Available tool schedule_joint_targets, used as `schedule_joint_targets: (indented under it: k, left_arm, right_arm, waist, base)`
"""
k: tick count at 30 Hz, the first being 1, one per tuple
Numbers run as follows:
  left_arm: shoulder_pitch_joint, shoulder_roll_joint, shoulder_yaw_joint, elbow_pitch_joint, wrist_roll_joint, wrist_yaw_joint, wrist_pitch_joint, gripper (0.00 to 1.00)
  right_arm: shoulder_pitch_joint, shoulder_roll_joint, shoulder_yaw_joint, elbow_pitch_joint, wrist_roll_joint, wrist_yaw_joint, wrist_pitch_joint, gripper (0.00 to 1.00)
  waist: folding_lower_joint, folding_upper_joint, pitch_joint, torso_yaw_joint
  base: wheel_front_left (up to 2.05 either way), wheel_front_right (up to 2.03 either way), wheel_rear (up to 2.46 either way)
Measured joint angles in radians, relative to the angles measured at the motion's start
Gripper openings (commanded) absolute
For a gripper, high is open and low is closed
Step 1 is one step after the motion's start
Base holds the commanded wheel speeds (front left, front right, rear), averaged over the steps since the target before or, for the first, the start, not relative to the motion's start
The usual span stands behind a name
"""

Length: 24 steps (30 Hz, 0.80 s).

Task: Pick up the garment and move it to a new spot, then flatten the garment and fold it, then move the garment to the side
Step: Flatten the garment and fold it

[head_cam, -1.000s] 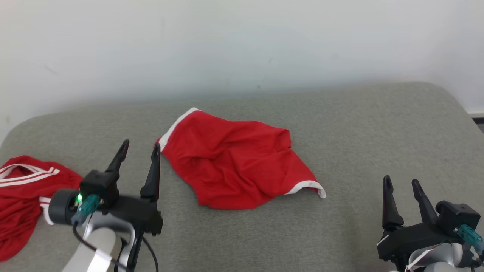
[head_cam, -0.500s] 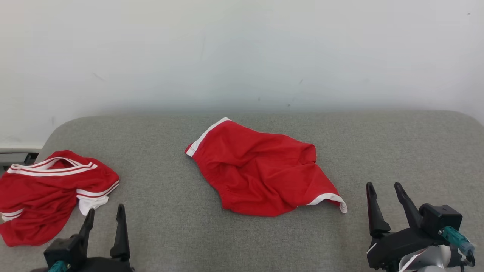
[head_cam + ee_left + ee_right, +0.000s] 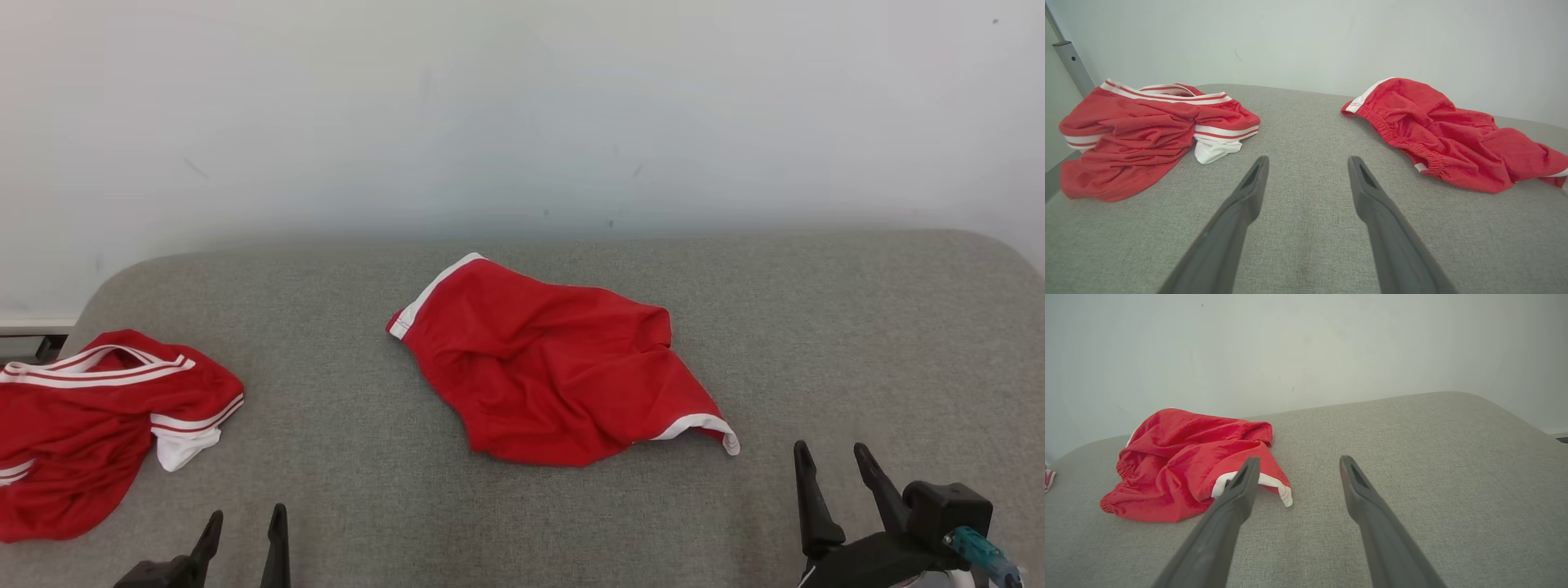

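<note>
A crumpled red garment [image 3: 547, 384] with white trim lies in the middle of the grey cushion [image 3: 857, 327]; it also shows in the left wrist view [image 3: 1453, 134] and the right wrist view [image 3: 1188, 473]. My left gripper [image 3: 248, 514] stands open and empty at the bottom left, well short of the garment, its fingers spread over bare cushion [image 3: 1308, 160]. At the bottom right my right gripper [image 3: 831, 447] is open and empty too, just right of the garment's white-hemmed corner [image 3: 1299, 459].
A second red garment [image 3: 82, 425] with white stripes lies bunched at the cushion's left edge [image 3: 1139, 126]. A pale wall [image 3: 522, 122] rises right behind the cushion. A metal post [image 3: 1069, 61] stands at the far left.
The head camera has shifted, bringing more of the left garment into view. My left gripper has drawn back from the middle garment's white-trimmed corner to the bottom edge. Both grippers stay open.
</note>
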Motion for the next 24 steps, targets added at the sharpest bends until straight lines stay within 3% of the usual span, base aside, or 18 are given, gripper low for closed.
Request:
schedule_joint_targets:
  k: [24]
  left_arm:
    - [0.026,-0.014,-0.015,-0.086,0.046,0.000,0.112,1.00]
  right_arm:
    - [0.010,0.009,-0.002,0.001,0.000,-0.005,0.010,1.00]
  waist:
    - [0.0000,0.0000,0.022,-0.016]
  base:
    - [0.00,0.00,0.00]
